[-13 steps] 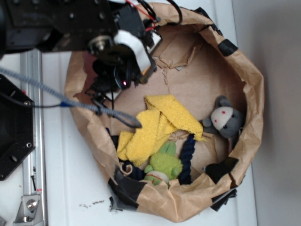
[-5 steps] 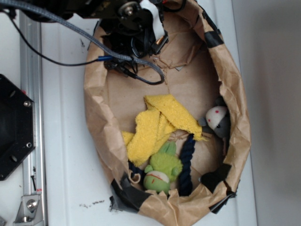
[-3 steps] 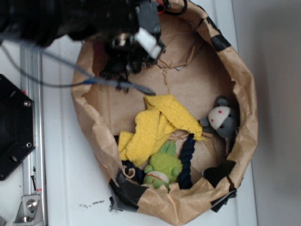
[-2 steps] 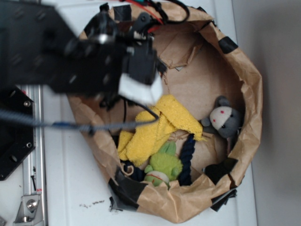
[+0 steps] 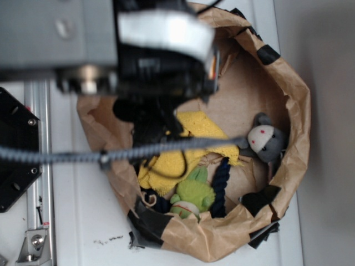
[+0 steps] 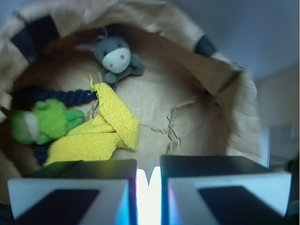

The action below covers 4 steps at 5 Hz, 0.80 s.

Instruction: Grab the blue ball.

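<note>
My gripper point(image 6: 148, 171) hangs high over the brown paper bag point(image 6: 220, 75). Its two fingers point(image 6: 75, 187) stand close together at the bottom of the wrist view. A narrow, washed-out bright thing with a turquoise glow on its edges shows between them; it is just light, not the blue ball point(image 6: 148, 201). No blue ball shows anywhere in the bag. In the exterior view the arm is a big blur, with the dark gripper point(image 5: 148, 124) over the bag's left half.
In the bag point(image 5: 291, 111) lie a yellow cloth point(image 5: 191, 144), a grey plush mouse point(image 5: 265, 141) at the right wall, a green plush toy point(image 5: 193, 194) and a navy rope toy point(image 5: 221, 185). A black base plate point(image 5: 16, 155) sits to the left.
The arm has risen from the bag's upper left corner towards the camera and now looks much bigger. The bag, squeezed narrow a second ago, has sprung back to its round shape.
</note>
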Available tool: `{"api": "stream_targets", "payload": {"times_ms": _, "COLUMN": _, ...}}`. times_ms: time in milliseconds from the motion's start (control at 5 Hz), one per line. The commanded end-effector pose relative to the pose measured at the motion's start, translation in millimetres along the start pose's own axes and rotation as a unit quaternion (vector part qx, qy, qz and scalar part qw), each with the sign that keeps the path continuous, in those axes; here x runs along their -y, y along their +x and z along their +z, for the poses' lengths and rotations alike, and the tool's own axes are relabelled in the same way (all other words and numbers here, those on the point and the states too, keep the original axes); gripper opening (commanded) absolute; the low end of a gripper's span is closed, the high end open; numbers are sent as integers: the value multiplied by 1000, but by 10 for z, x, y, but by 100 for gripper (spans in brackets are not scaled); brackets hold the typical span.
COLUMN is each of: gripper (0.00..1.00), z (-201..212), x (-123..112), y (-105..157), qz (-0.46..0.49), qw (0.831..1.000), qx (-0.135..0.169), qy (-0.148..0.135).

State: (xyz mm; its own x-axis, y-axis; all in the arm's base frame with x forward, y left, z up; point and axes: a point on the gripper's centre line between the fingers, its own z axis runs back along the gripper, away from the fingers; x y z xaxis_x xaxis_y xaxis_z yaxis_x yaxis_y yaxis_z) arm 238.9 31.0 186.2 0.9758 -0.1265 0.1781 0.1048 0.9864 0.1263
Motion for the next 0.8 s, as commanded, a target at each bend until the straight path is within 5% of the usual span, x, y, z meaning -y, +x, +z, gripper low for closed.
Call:
{"api": "stream_targets", "payload": {"times_ms": 0, "gripper": 88, "z": -80, "x": -190, "y": 95, "qz": 2, "qw": 1000, "qx": -12, "qy": 10}}
{"api": "stream_targets", "payload": {"times_ms": 200, "gripper": 100, "z": -332, "x": -227, "y": 29, "qz": -14, "qw": 1000, "qx": 24, "qy": 10}}
{"api": "stream_targets", "payload": {"times_ms": 400, "gripper": 100, "z": -632, "x": -248, "y": -58, "qz": -120, "qw": 992, "qx": 18, "qy": 28}}
{"api": "stream_targets", "payload": {"times_ms": 600, "gripper": 100, "z": -809, "x": -286, "y": -129, "qz": -168, "qw": 985, "qx": 28, "qy": -1}}
